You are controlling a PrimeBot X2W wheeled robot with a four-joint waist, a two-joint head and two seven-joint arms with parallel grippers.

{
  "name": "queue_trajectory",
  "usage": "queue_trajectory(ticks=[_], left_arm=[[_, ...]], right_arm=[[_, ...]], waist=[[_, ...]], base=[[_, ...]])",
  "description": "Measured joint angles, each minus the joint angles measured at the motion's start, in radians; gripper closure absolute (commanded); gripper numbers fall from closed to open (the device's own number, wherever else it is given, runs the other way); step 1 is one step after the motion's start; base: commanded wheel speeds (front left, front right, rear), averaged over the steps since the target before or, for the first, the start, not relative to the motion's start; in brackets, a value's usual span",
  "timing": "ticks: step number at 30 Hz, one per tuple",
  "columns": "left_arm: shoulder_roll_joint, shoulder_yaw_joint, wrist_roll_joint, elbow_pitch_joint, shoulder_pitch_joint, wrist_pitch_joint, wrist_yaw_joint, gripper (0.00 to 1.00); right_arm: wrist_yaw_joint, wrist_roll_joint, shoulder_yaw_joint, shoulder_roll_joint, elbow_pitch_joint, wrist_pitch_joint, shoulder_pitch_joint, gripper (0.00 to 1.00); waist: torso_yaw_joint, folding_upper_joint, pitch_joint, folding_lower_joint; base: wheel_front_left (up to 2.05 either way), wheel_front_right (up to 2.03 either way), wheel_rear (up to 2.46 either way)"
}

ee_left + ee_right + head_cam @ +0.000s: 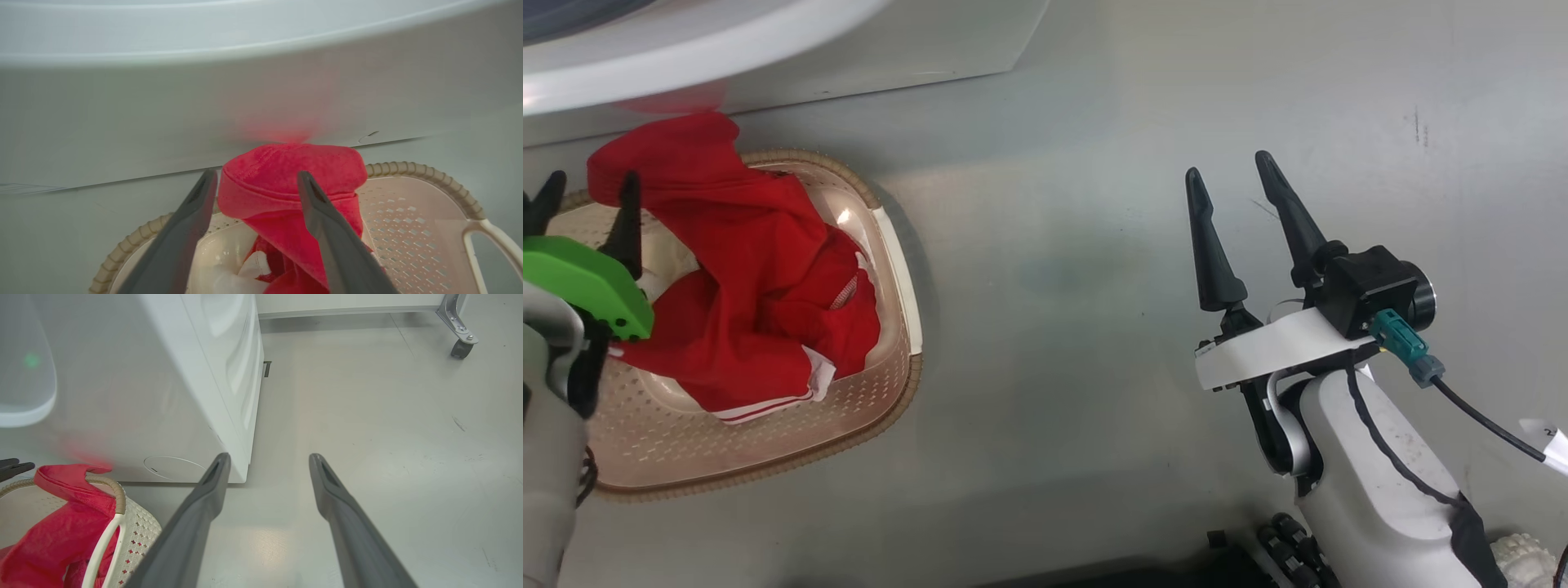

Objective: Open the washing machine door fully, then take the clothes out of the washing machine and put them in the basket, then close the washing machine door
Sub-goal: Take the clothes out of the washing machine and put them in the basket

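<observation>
The basket (900, 390) stands on the floor at the left, right in front of the washing machine (890, 49). The red clothes (752, 269) lie in it, one fold draped over its far rim. My left gripper (592, 186) hangs open over the basket's left side; its fingers straddle the edge of the raised fold without pinching it. In the left wrist view that fold (265, 179) humps up between the open left gripper (257, 175). The washing machine door (686, 49) shows as a curved white rim jutting out above the basket. My right gripper (1229, 170) is open over bare floor to the right.
The right wrist view has the washing machine's corner (241, 416), the basket's brown rim (120, 498), the clothes (61, 531) and the open right gripper (268, 457). A frame's caster (459, 349) stands far right. The grey floor (1054, 286) spreads between basket and right arm.
</observation>
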Motion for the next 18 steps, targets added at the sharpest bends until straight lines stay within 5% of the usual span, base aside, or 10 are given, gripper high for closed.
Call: queue_trajectory(ticks=[18], left_arm=[[0.023,0.056,-0.079,0.101,-0.128,0.11,0.0,0.0]], right_arm=[[0.0,0.007,-0.003,0.0,-0.018,0.0,-0.029,0.0]], waist=[[-0.034,0.0,0.103,0.0]], base=[[0.0,0.0,0.0]])
